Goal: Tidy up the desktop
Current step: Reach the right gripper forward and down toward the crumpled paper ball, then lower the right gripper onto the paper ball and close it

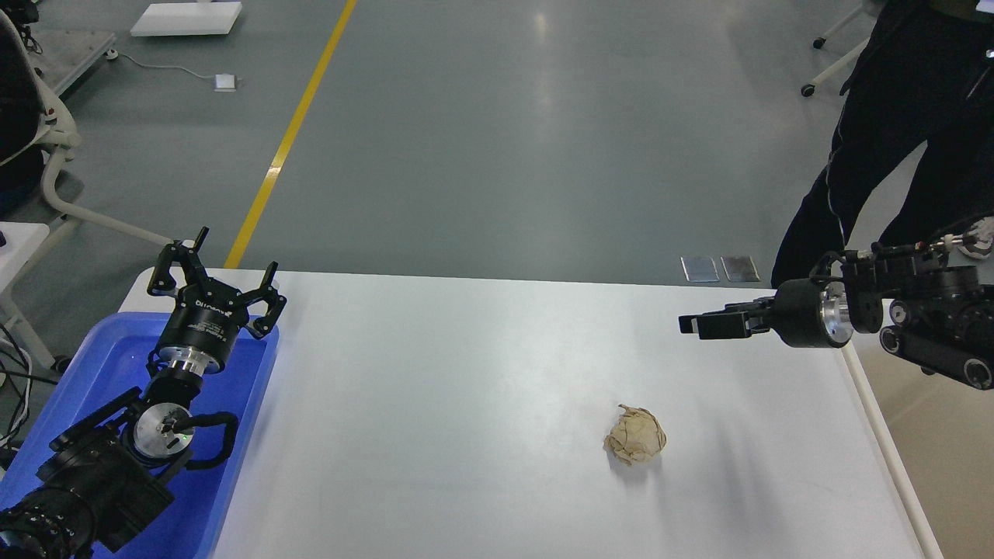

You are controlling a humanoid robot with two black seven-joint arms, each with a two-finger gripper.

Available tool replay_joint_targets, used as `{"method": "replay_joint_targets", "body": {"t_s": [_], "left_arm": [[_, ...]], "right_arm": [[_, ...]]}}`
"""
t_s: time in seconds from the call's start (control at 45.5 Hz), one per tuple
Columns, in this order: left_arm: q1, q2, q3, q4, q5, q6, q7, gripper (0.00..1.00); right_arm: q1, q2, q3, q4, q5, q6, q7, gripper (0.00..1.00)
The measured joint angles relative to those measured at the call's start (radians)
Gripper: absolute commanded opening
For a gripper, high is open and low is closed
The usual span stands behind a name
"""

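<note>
one crumpled ball of tan paper lies alone on the glossy white desktop, right of centre and toward the near edge. the left gripper hangs above the far end of a blue tray at the desktop's left side, fingers spread and grasping nothing. the right gripper reaches in at a downward slant from the right, over the desktop and well apart from the paper; seen side-on, its fingers cannot be told apart. a person in dark trousers stands behind.
</note>
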Motion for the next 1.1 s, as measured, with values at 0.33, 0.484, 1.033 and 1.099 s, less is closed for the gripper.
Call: {"method": "replay_joint_targets", "body": {"t_s": [0.33, 0.484, 1.033, 1.099], "left_arm": [[0.000, 0.000, 0.000, 0.000, 0.000, 0.000, 0.000, 1.00], [0.000, 0.000, 0.000, 0.000, 0.000, 0.000, 0.000, 1.00], [0.000, 0.000, 0.000, 0.000, 0.000, 0.000, 0.000, 1.00], [0.000, 0.000, 0.000, 0.000, 0.000, 0.000, 0.000, 1.00]], "right_arm": [[0.018, 0.075, -0.014, 0.041, -0.075, -0.007, 0.019, 1.00], [-0.008, 0.127, -0.017, 0.025, -0.085, -0.029, 0.015, 1.00], [-0.176, 0.219, -0.036, -0.063, -0.091, -0.146, -0.016, 1.00], [-0.193, 0.222, -0.037, -0.065, -0.091, -0.164, -0.017, 1.00]]}}
